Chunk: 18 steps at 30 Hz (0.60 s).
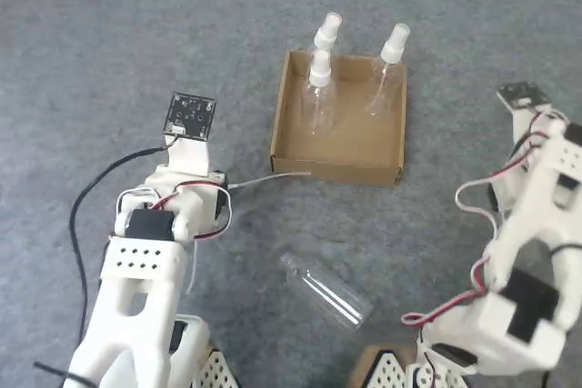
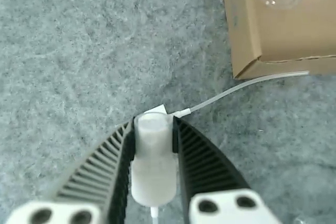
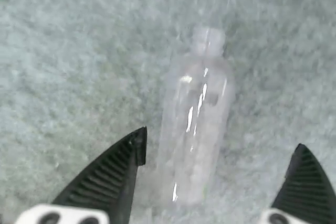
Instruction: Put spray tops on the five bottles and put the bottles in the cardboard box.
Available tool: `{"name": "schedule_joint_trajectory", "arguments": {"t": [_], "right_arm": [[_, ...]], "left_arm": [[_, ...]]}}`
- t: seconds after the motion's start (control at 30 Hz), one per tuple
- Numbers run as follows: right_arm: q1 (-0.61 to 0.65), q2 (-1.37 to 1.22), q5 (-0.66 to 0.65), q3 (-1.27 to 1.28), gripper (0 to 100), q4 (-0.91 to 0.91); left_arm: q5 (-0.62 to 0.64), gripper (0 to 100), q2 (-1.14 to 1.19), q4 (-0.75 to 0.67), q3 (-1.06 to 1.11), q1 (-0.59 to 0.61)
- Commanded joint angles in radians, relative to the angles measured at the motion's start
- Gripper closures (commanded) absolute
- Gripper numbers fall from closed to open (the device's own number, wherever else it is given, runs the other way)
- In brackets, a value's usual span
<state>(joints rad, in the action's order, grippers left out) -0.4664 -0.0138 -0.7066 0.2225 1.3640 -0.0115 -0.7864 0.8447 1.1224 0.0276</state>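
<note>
Cardboard box (image 1: 336, 170) sits on the grey carpet (image 1: 136, 61) at 12 o'clock from the table's middle. Three spray-topped bottles (image 1: 320, 97) stand at its far side, two close together toward 11 o'clock and one leaning toward 1 o'clock. Whether the farthest one is inside the rim or just behind it cannot be told.

At 6 o'clock from the box, well apart from it, an uncapped bottle (image 1: 326, 290) lies on its side on the carpet, its open neck pointing toward 10 o'clock.

The left arm (image 1: 145, 261) is at 8 o'clock from the box. In its wrist view the left gripper (image 2: 154, 121) is clenched on a white spray top (image 2: 154, 156), with the ribbed fingers (image 2: 202, 161) pressed against both sides of it. A thin dip tube (image 2: 247, 85) runs from the spray top across the carpet to just beside the box's near corner (image 2: 278, 30).

The right arm (image 1: 536, 224) is at 4 o'clock from the box. In its wrist view the right gripper (image 3: 220, 140) is spread wide and grasps nothing, and another uncapped bottle (image 3: 197, 114) lies on the carpet between the two fingertips, touching neither
</note>
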Motion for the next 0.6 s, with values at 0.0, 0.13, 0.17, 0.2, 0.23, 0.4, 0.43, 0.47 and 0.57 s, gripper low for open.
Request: {"name": "schedule_joint_trajectory", "arguments": {"t": [0.0,0.13,0.17,0.2,0.23,0.4,0.43,0.47,0.57], "right_arm": [[0.008,-0.139,0.011,-0.158,63.8,0.012],[0.012,-0.262,-0.014,-0.207,63.8,0.008],[0.013,-0.283,-0.018,-0.216,63.8,0.010],[0.012,-0.305,-0.018,-0.227,63.8,0.010],[0.010,-0.321,-0.020,-0.238,63.9,0.010],[0.012,-0.369,-0.021,-0.264,72.3,-0.001],[0.012,-0.369,-0.021,-0.265,72.7,-0.004],[0.012,-0.369,-0.017,-0.265,72.8,-0.012],[0.010,-0.364,-0.015,-0.265,73.5,-0.010]], "left_arm": [[0.009,99,-0.034,-0.021,-0.008,-0.003],[0.009,99,-0.034,-0.021,-0.008,-0.008],[0.009,99,-0.034,-0.021,-0.008,-0.008],[0.009,99,-0.034,-0.021,-0.007,-0.008],[0.009,99,-0.034,-0.021,-0.007,-0.008],[0.009,99,-0.034,-0.021,-0.007,-0.008],[0.009,99,-0.032,-0.021,-0.007,-0.008],[0.009,99,-0.032,-0.021,-0.007,-0.008],[0.009,99,-0.032,-0.021,-0.007,-0.008]]}}
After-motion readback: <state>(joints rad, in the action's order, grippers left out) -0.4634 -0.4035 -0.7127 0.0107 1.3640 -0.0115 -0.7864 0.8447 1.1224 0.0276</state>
